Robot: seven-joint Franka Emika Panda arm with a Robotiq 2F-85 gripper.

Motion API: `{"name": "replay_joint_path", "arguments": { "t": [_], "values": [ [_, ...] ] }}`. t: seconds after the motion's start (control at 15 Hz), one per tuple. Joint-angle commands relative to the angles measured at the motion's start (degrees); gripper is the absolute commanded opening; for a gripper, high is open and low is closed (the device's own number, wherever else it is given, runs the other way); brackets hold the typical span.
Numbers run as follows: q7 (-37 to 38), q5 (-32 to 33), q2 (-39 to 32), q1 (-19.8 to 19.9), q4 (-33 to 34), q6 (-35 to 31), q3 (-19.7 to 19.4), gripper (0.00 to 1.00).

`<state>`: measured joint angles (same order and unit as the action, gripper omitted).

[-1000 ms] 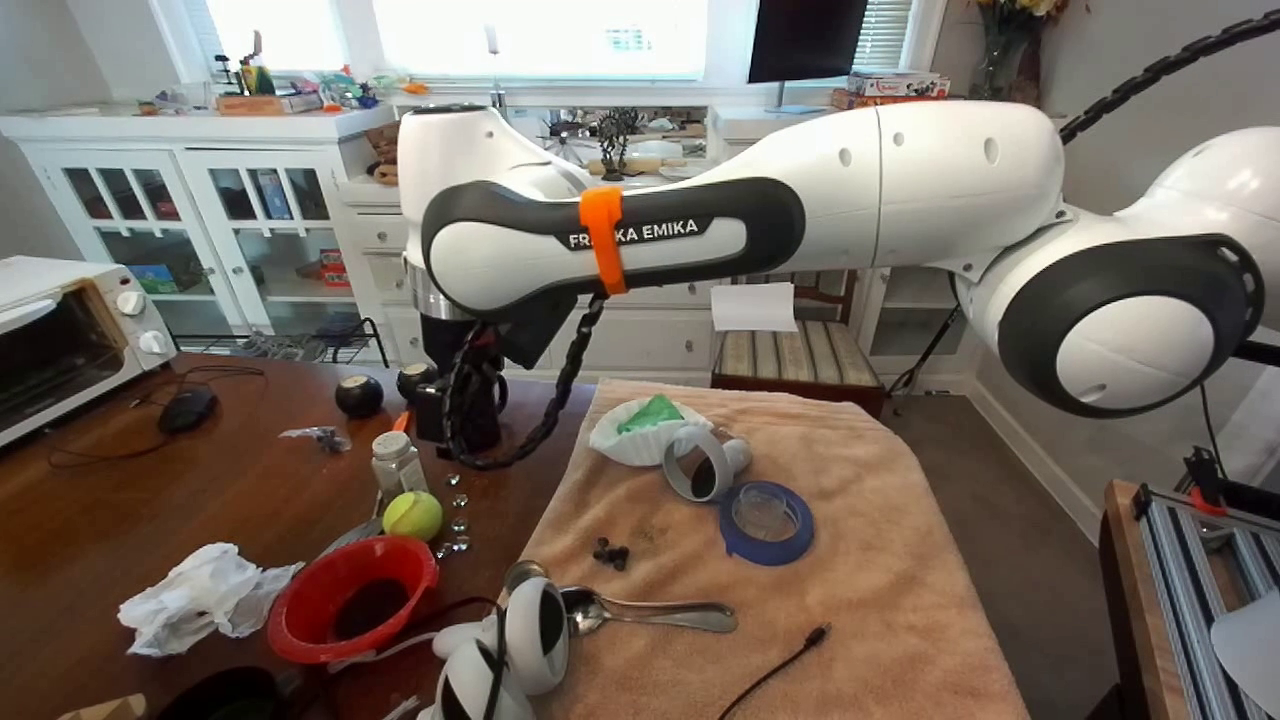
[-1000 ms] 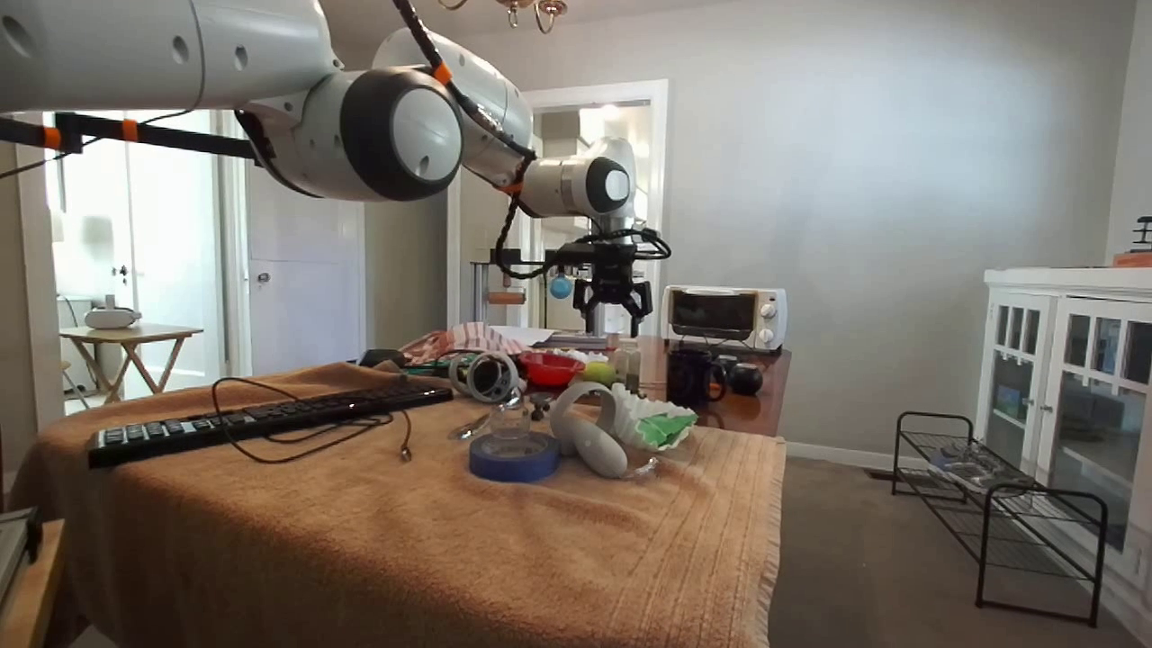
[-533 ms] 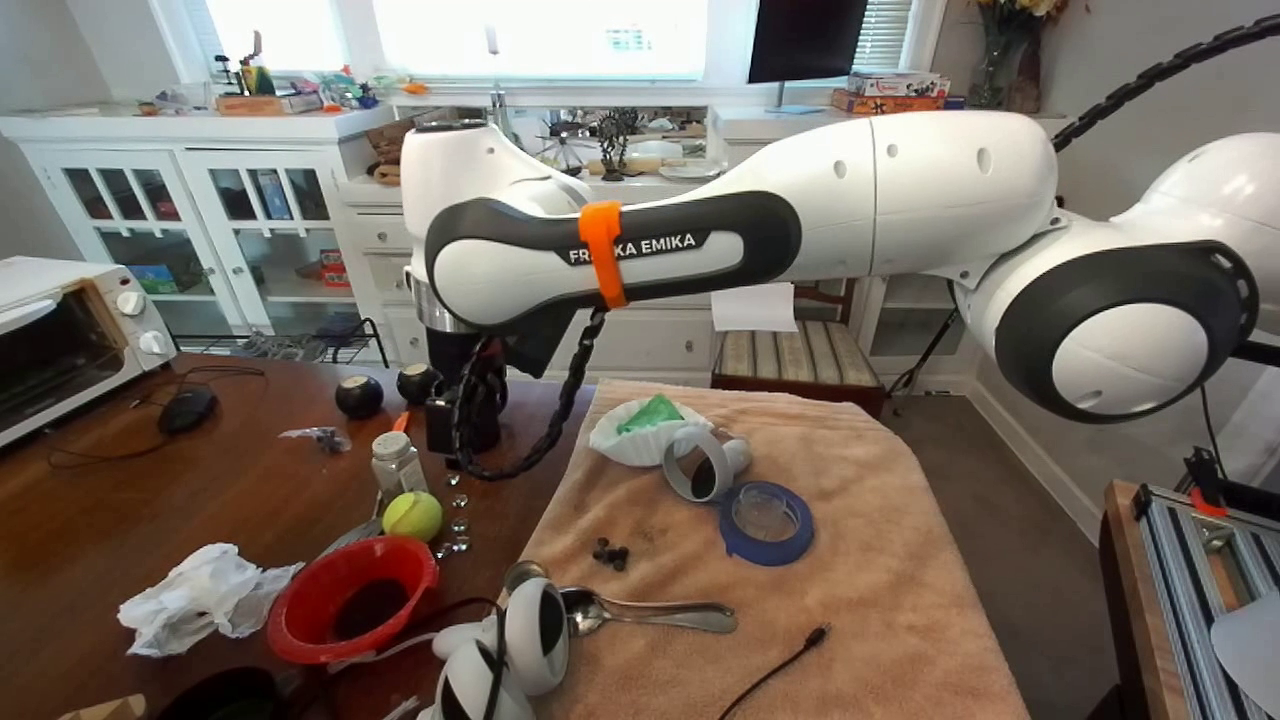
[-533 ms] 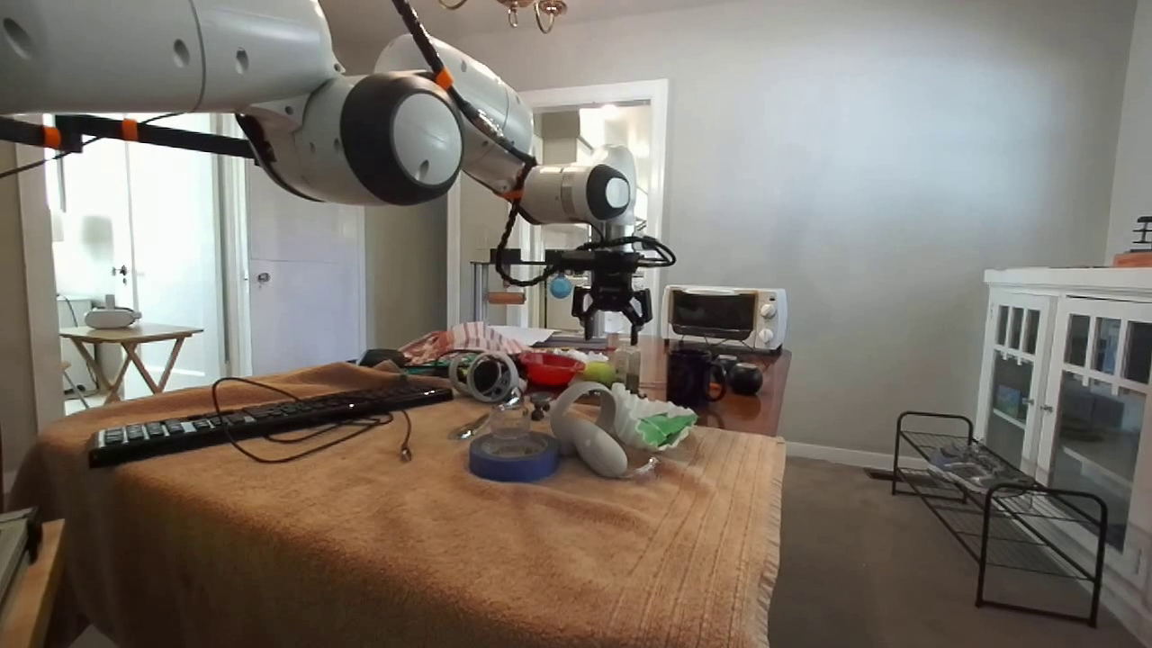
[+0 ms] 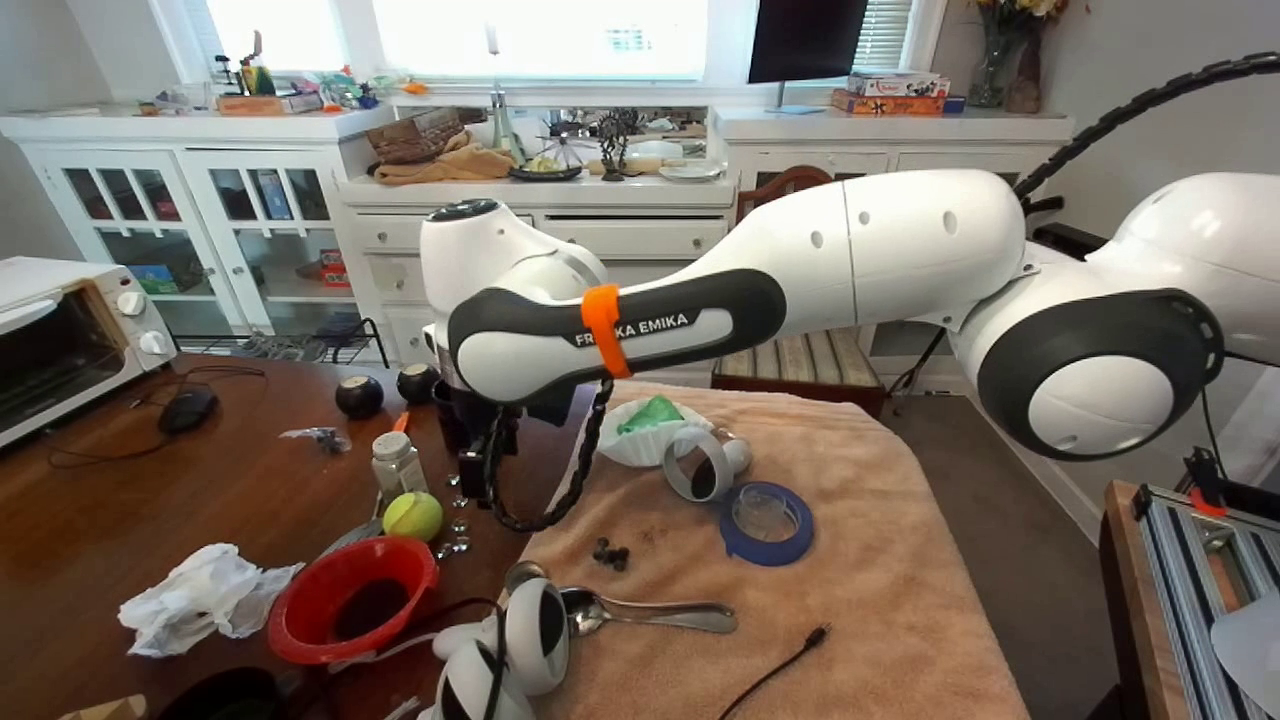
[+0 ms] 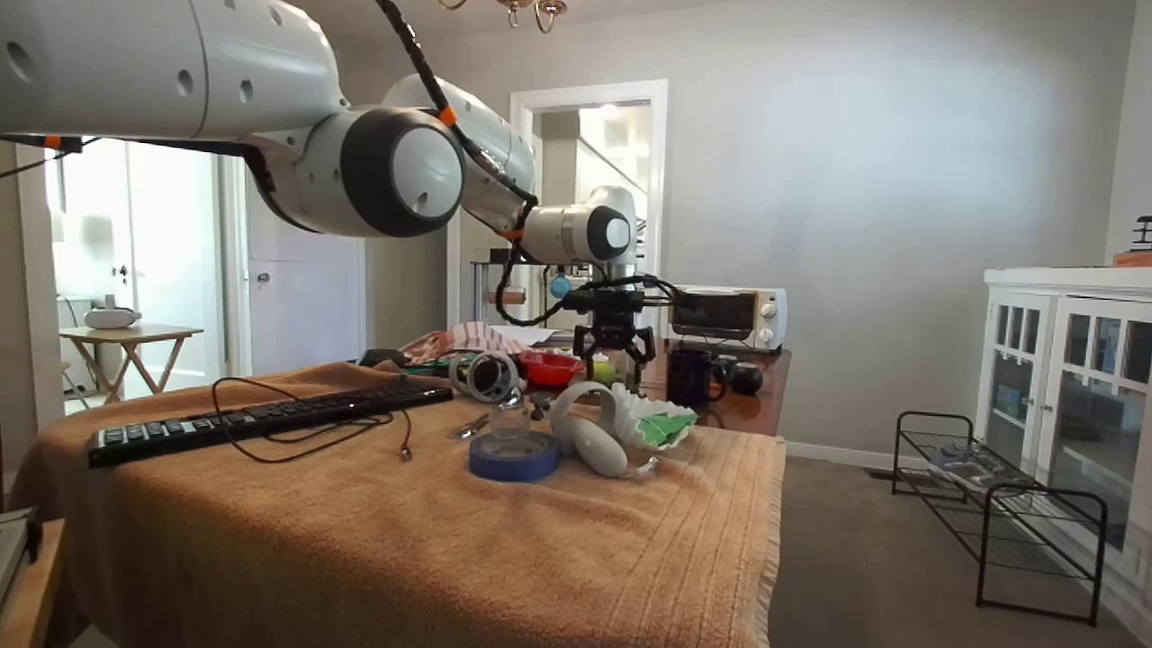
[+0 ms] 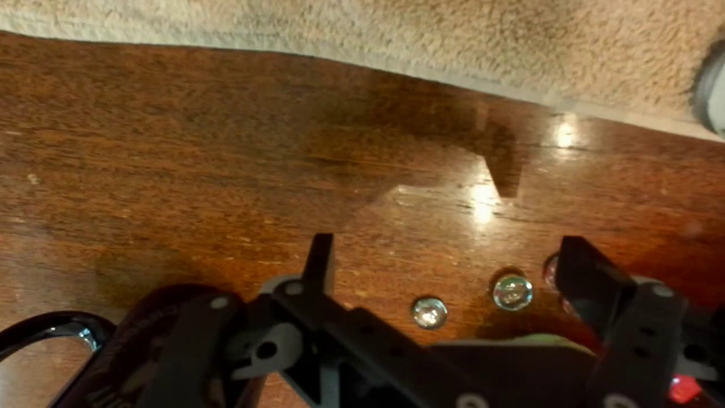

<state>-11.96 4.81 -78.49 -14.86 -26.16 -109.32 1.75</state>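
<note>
Clearly in sight, in the lower half of the wrist view: the gripper (image 7: pixel 447 246), with fingers well apart and with nothing held between them. Close to the fingertips, lower right of the centre in the same frame: small clear beads (image 7: pixel 429 313) on the dark wooden table (image 7: pixel 170 141), including a bead partly covered by the finger at the right; not possible to tell whether in contact with it. To judge by the look: light, hard and smooth, of glass or perhaps of plastic, therefore probably slippery and easy to roll or slide away. For a hold, better to pinch low, at two opposite edges, straight from above and with small force.

At the lower left of the wrist frame: a dark mug (image 7: pixel 133 340), with handle toward the left edge. Probably heavier, stiff, glossy and breakable; best to take by the handle or by the wall at the rim.

A little farther, left of the middle in an exterior view: a tennis ball (image 5: pixel 412 517), likely light and springy. Along the top of the wrist frame: a tan towel (image 7: pixel 340 28), probably soft. Farthest, at the left and upper left in an exterior view: a toaster oven (image 5: pixel 85 340) and a white cabinet (image 5: pixel 200 128).
</note>
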Motion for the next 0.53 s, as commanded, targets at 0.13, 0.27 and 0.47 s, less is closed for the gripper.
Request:
{"name": "replay_joint_path", "arguments": {
  "t": [0.13, 0.27, 0.47],
  "values": [
    [-0.28, 3.99, -4.00, -1.64, 2.48, -8.86, -3.30, 1.00],
    [0.36, 4.25, -4.29, -1.82, 2.32, -11.65, -3.40, 1.00],
    [1.46, 3.70, -4.63, -1.76, 2.11, -14.71, -3.15, 1.00]
  ]
}}
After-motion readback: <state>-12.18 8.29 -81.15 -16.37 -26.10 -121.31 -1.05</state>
